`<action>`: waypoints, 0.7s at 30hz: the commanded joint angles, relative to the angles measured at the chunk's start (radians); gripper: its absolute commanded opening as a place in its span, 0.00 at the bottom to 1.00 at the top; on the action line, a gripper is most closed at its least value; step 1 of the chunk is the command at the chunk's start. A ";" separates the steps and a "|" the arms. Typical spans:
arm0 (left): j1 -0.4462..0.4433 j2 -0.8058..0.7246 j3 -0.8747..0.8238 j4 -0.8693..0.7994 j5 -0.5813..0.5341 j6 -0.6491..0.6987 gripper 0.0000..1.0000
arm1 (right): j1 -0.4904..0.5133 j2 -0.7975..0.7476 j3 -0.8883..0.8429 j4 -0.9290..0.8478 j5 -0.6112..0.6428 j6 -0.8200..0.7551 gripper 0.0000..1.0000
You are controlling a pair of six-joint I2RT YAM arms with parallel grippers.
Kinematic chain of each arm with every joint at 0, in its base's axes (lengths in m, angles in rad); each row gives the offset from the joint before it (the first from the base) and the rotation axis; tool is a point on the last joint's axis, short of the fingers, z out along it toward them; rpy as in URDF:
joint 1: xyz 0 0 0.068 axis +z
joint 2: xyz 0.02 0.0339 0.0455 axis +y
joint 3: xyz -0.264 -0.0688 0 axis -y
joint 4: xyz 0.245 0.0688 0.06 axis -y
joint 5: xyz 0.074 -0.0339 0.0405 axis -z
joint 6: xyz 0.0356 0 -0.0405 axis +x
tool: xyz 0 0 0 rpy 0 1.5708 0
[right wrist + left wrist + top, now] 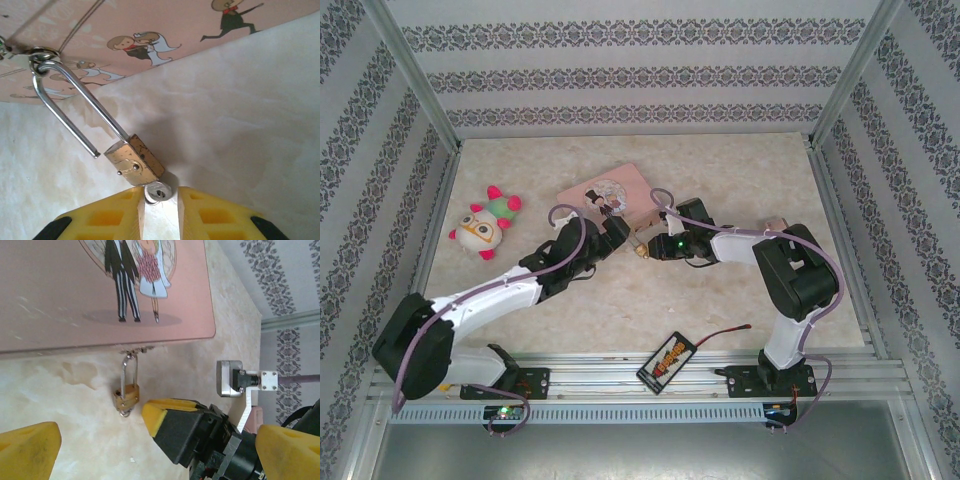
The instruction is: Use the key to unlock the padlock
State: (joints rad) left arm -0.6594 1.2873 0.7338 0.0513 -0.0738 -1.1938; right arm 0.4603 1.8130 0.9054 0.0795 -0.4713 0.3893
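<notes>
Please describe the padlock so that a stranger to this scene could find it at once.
Find the flat pink tin with cartoon figures. Hooked to its near edge lies a small brass padlock, the only thing with a long silver shackle.

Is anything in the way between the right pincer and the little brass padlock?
Nothing visible. The right pincer sits right at the small brass padlock, its fingertips either side of the tiny grey metal key.

Lab test booth — aluminium frame (417, 80), wallpapered panels (620, 70)
</notes>
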 commanded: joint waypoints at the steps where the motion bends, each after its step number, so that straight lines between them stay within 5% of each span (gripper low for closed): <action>1: 0.012 -0.064 0.000 -0.127 -0.090 0.066 0.99 | -0.007 -0.044 0.017 -0.023 0.040 -0.033 0.24; 21: 0.120 -0.115 0.021 -0.214 -0.044 0.195 0.99 | 0.007 0.073 0.225 -0.057 -0.090 -0.150 0.33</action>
State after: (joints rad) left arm -0.5529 1.1679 0.7353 -0.1471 -0.1333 -1.0271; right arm 0.4606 1.8618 1.1007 0.0490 -0.5297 0.2779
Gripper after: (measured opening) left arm 0.993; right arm 0.324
